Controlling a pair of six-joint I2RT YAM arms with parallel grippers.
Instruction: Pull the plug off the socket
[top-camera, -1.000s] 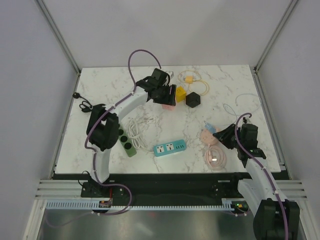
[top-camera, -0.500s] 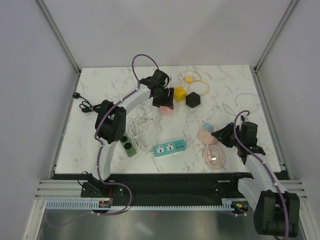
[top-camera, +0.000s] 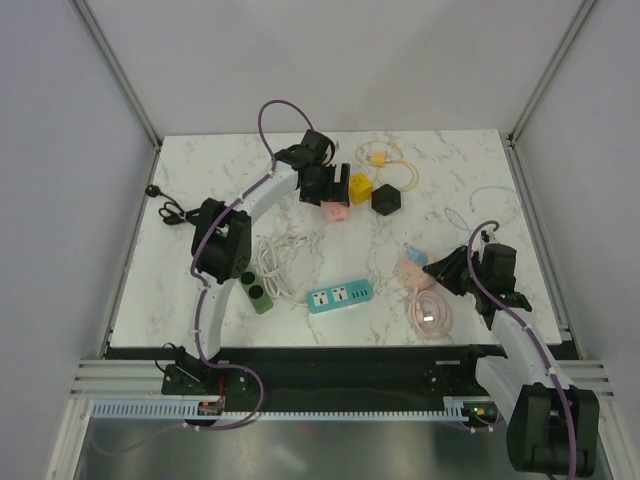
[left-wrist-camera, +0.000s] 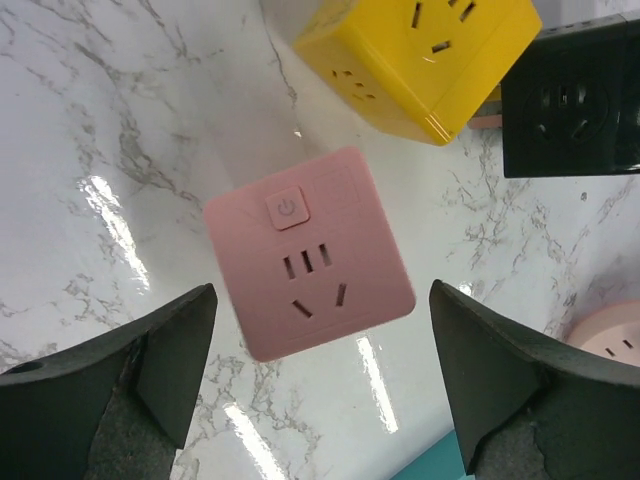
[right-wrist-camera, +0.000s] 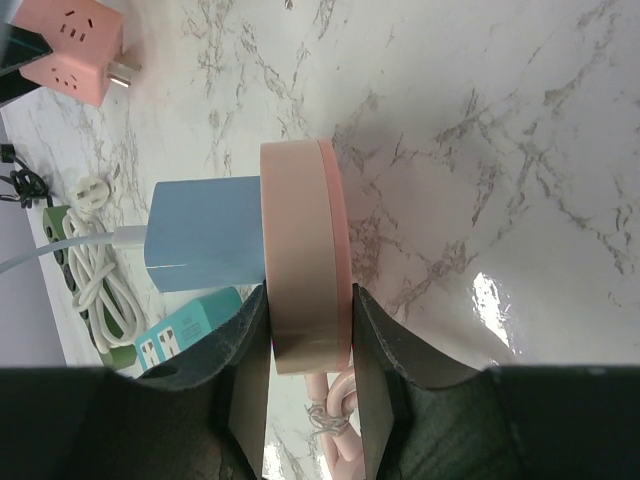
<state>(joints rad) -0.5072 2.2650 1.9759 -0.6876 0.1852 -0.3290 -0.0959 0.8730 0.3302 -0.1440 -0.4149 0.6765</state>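
Note:
A round pink socket (right-wrist-camera: 305, 260) is held tilted with a blue plug (right-wrist-camera: 205, 235) stuck in its face, a white lead running from the plug. My right gripper (right-wrist-camera: 310, 340) is shut on the socket's rim, at the table's right (top-camera: 440, 272). Lying flat on the marble is a pink cube socket (left-wrist-camera: 308, 252), face up. My left gripper (left-wrist-camera: 320, 375) hangs open above it, its fingers (left-wrist-camera: 150, 370) well clear on both sides. From above, the cube (top-camera: 335, 211) sits just in front of the left gripper (top-camera: 322, 188).
A yellow cube socket (top-camera: 360, 188) and a black one (top-camera: 387, 200) sit right of the pink cube. A teal power strip (top-camera: 340, 296), a green strip (top-camera: 255, 285) and a white cable bundle (top-camera: 275, 250) lie mid-table. A pink cable coil (top-camera: 432, 312) lies left of the right arm.
The left gripper has opened and let go of the pink cube socket, which now lies on the table, and has drawn back a little. The right gripper keeps its grip.

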